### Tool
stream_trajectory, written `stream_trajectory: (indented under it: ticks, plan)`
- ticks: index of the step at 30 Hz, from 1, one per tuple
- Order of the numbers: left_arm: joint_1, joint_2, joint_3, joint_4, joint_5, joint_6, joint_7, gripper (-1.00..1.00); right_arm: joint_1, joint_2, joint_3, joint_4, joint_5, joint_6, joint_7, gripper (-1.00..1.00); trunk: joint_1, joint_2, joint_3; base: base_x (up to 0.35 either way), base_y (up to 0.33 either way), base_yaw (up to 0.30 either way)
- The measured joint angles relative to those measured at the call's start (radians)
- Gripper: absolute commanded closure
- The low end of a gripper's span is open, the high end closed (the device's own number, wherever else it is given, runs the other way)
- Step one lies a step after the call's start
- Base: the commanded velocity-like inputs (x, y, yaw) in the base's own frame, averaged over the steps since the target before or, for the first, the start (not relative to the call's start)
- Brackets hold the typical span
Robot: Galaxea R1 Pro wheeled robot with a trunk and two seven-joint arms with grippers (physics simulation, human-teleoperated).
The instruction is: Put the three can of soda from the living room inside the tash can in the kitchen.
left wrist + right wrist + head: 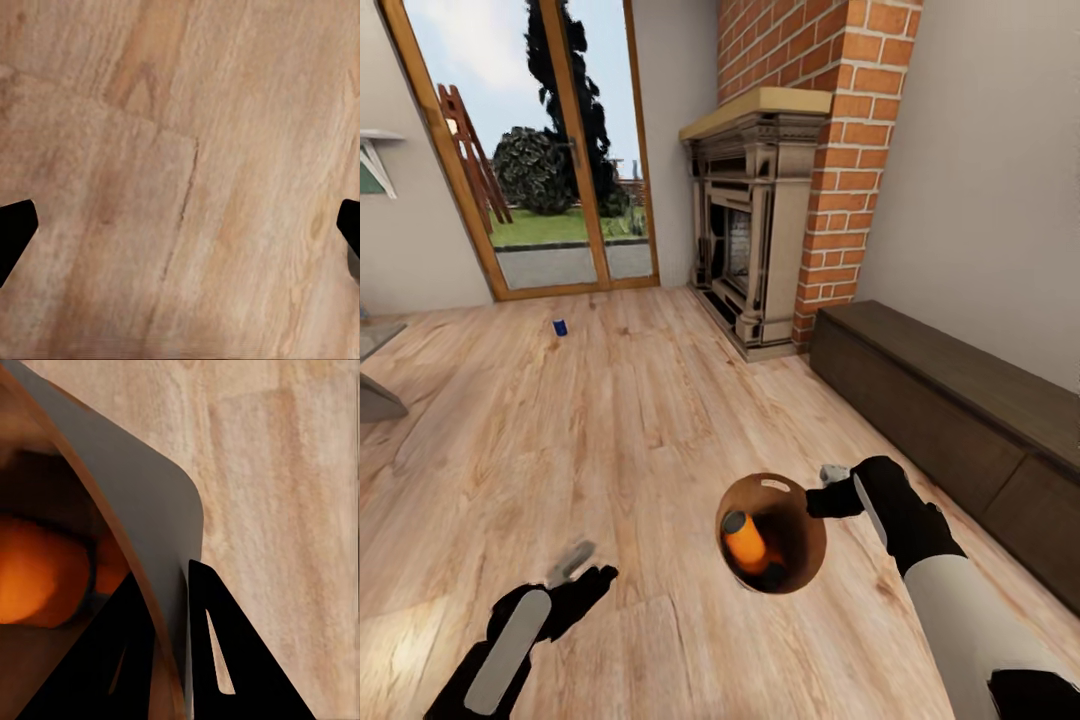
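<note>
Head view: right gripper point(822, 497) clamps the trash can point(800, 560) rim; an orange soda can point(745, 541) lies inside; a blue soda can point(560, 327) stands on the floor point(640, 420) near the glass doors point(530, 140). Left wrist view: left gripper point(180, 232) fingers spread wide, apparently empty. Right wrist view: fingers point(217, 660) pinch the can's wall.

a red-brick chimney point(830, 150) rises against the far wall, with a carved fireplace surround point(755, 230) and pale mantel shelf point(755, 108) at its base. wood-framed glass doors point(530, 150) stand beside it, showing lawn and a dark tree. a long dark wooden bench point(950, 420) lines the wall. light plank floor point(610, 440) spans the room.
</note>
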Motion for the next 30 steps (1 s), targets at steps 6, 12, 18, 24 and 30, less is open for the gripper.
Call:
stream_trajectory:
  ticks: [6, 12, 18, 24, 30]
  plan:
    - [0.003, 0.012, 0.015, 0.188, -0.005, -0.151, -0.132, -1.00, 0.001, 0.005, 0.004, -0.012, 0.014, 0.000, 0.000, 1.00, -0.003, 0.001, 0.023, 0.000, 0.000, 0.189]
    - [0.002, 0.013, 0.015, 0.192, -0.005, -0.158, -0.139, -1.00, 0.000, 0.003, 0.003, -0.012, -0.001, 0.003, 0.002, 1.00, -0.005, 0.003, 0.046, 0.000, 0.000, 0.290]
    - [0.002, 0.013, 0.015, 0.192, -0.005, -0.159, -0.140, -1.00, 0.000, 0.001, 0.003, -0.012, 0.007, 0.002, 0.002, 1.00, -0.008, 0.004, 0.070, 0.000, 0.000, 0.297]
    - [0.002, 0.013, 0.015, 0.192, -0.005, -0.159, -0.140, -1.00, 0.000, 0.001, 0.002, -0.012, 0.005, 0.002, 0.002, 1.00, -0.011, 0.006, 0.093, 0.000, 0.000, 0.298]
    - [0.002, 0.012, 0.015, 0.192, -0.005, -0.159, -0.140, -1.00, 0.001, 0.000, 0.004, -0.010, 0.005, 0.003, 0.002, 1.00, -0.013, 0.007, 0.116, 0.000, 0.000, 0.284]
